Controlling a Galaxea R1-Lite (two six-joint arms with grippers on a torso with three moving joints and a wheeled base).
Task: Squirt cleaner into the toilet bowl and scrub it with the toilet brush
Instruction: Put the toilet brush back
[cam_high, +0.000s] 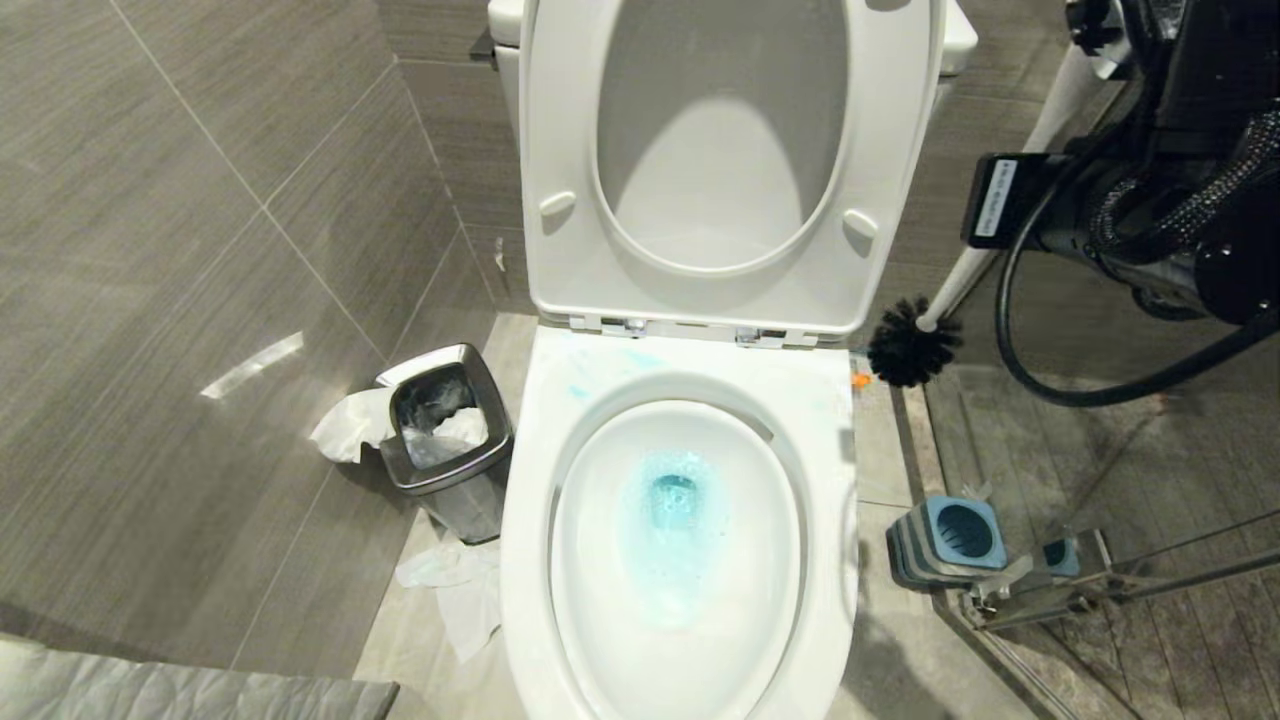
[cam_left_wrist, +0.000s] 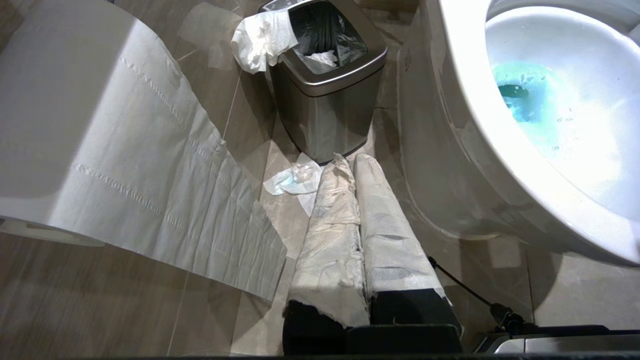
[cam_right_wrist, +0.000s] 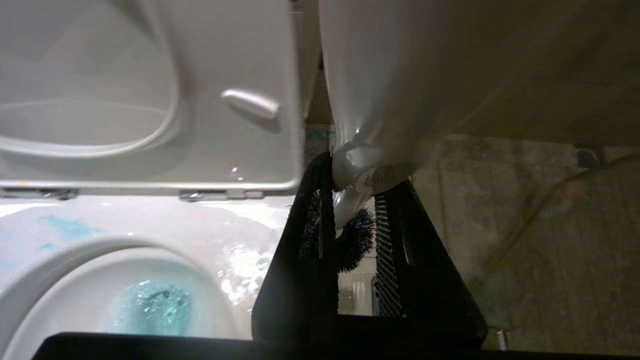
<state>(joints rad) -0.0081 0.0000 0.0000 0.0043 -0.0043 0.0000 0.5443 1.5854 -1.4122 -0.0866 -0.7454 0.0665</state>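
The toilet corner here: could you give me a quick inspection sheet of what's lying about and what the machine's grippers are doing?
Surface: grey tiled floor.
Job's things: toilet bowl with seat and lid up; blue cleaner pooled in the basin, smears on the back rim; toilet brush held in the air right of the bowl; its blue-and-grey holder on the floor, empty.
Clutter: steel waste bin with tissue hanging over its rim, crumpled paper on the floor, toilet roll.
Grippers: right gripper shut on the brush handle; left gripper, paper-wrapped, shut, idle near the bin.
Cables: black cable looping under the right arm.
Surroundings: grey tiled walls.
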